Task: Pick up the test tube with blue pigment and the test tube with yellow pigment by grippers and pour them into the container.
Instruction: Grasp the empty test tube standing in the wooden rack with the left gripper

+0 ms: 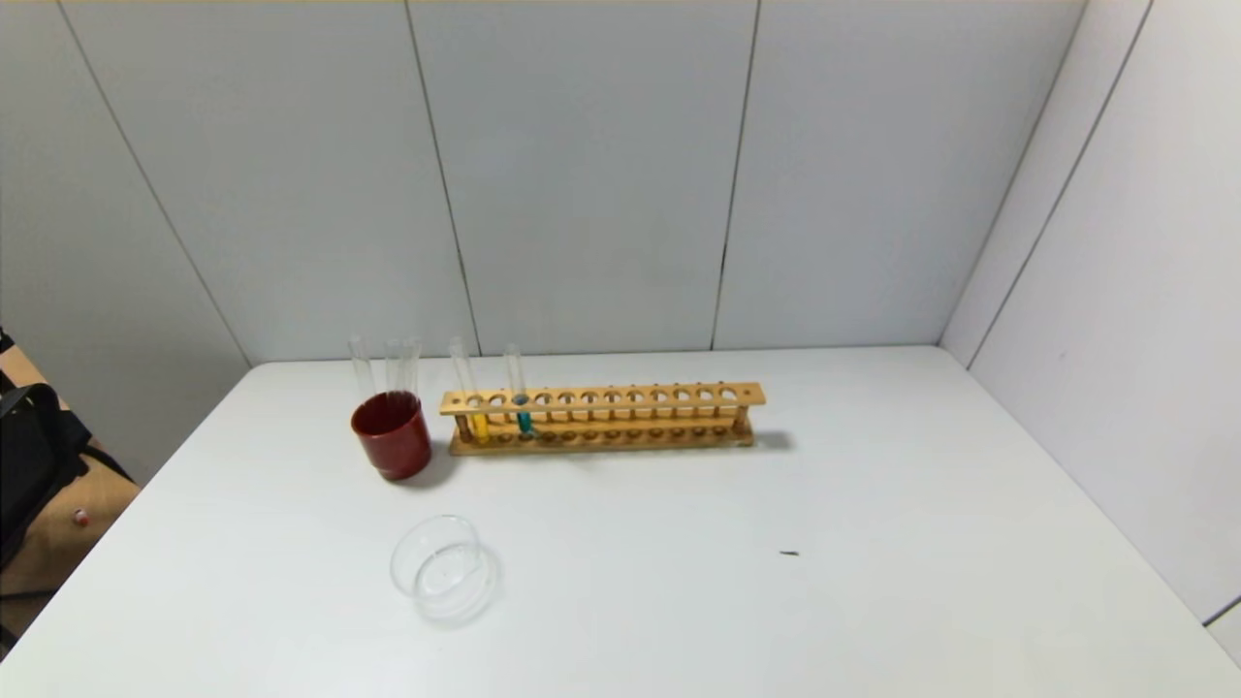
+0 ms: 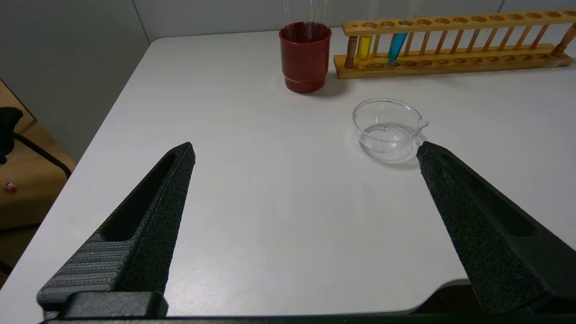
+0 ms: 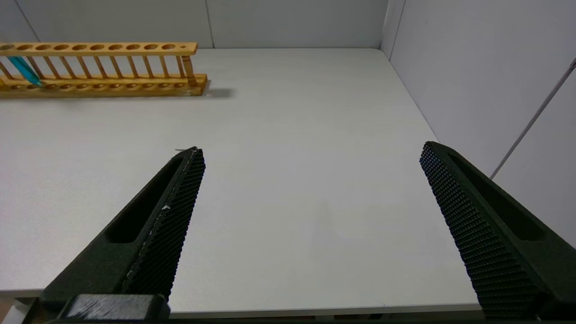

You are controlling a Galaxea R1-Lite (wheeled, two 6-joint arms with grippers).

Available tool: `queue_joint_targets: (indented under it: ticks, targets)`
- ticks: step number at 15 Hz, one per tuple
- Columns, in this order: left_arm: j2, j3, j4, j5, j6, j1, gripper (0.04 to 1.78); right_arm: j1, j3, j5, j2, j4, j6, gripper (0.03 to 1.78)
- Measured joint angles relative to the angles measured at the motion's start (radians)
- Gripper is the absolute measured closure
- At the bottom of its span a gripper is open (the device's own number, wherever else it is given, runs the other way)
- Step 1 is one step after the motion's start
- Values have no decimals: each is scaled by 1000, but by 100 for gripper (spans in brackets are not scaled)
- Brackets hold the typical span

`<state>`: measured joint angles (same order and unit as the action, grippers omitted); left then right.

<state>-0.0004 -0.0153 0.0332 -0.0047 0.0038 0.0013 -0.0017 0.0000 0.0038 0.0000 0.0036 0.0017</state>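
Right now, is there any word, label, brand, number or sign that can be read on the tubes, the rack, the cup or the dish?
None: no readable text appears on the wooden rack, the red cup, the container or either pigment tube.
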Motion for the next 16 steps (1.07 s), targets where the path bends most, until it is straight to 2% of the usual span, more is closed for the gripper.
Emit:
queue_joint_targets:
  ticks: [7,9,11,13,16]
  targets:
    - [0,13,-34,2,38,0,8,0,0,0,0,0,0,6]
    - [0,6,-28,-30,66,0,8,0,0,0,0,0,0,6]
    - [2,-64,-3,-91,61,0,8,0,0,0,0,-1,0,6]
    - [29,-199,76,-174,59,0,8,0,0,0,0,0,0,6]
    - [183,-367,124,-246,58,0,8,0,0,0,0,-1,0,6]
